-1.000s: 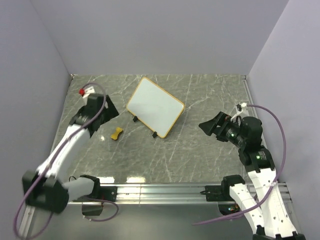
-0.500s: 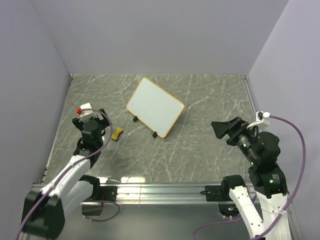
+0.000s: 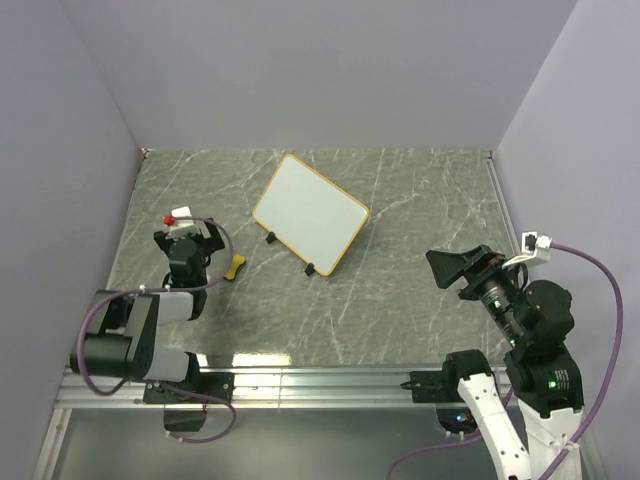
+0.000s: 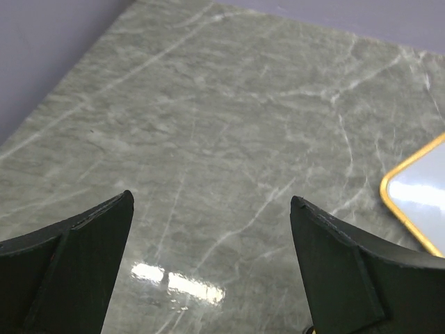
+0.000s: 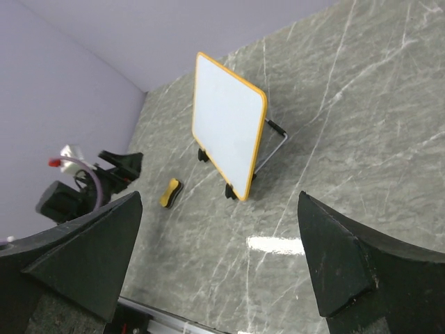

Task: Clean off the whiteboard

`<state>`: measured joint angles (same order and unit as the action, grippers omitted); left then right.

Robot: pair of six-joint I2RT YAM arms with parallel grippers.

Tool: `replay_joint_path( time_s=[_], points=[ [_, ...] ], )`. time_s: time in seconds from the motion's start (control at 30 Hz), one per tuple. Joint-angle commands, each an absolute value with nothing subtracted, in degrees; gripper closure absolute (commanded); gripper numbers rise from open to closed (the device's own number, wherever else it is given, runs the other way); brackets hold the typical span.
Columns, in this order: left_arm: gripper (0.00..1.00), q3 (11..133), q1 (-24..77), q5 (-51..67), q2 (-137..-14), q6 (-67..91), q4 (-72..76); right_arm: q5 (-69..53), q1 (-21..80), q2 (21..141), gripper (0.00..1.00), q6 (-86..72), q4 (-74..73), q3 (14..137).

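Note:
The whiteboard [image 3: 310, 213] stands tilted on two black feet at the middle back of the table. Its yellow-orange frame is whole and its face shows no marks. It also shows in the right wrist view [image 5: 226, 129], and one corner shows in the left wrist view [image 4: 417, 198]. My left gripper [image 3: 200, 240] is open and empty, low at the left, apart from the board. My right gripper [image 3: 458, 268] is open and empty at the right, well clear of the board. Both wrist views show the jaws wide apart with nothing between them.
A small yellow eraser block [image 3: 233, 267] with a black underside lies on the grey marble table [image 3: 400, 300] between my left gripper and the board; it also shows in the right wrist view [image 5: 170, 193]. Purple walls close in three sides. A metal rail [image 3: 320, 380] runs along the near edge.
Both arms have drawn back toward their bases. The left gripper moved down and back from near the eraser, the right moved right and nearer. The board and eraser have not moved.

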<state>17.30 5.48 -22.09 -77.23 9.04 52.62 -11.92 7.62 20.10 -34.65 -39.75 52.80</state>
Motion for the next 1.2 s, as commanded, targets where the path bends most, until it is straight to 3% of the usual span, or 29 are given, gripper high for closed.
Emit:
replay_joint_path(
  time_s=[0.0, 0.2, 0.4, 0.57, 0.93, 1.17],
  points=[
    [0.01, 14.24, 4.31, -14.19, -81.55, 8.0, 67.75, -13.0, 7.82, 19.77, 0.0, -33.66, -35.95, 52.3],
    [0.01, 14.33, 0.88, -6.51, -84.02, 8.53, 69.6, -12.05, 7.82, 20.57, 0.0, -35.06, -33.58, 50.36],
    [0.01, 14.5, 0.44, -5.62, -83.76, 8.79, 68.9, 2.09, 7.82, 14.16, 0.0, -39.64, -24.98, 42.37],
    [0.01, 14.41, 0.44, -5.62, -83.58, 8.79, 68.91, 5.89, 7.82, 9.75, 0.0, -35.87, -18.37, 37.97],
    [0.01, 14.41, 0.44, -5.63, -83.58, 8.79, 68.91, 16.86, 7.91, 23.63, 0.0, -41.74, -29.69, 46.04],
    [0.01, 14.5, 0.44, -5.62, -83.58, 8.79, 68.91, 11.96, 8.26, 22.94, 0.0, -36.65, -23.03, 42.37]
  ],
)
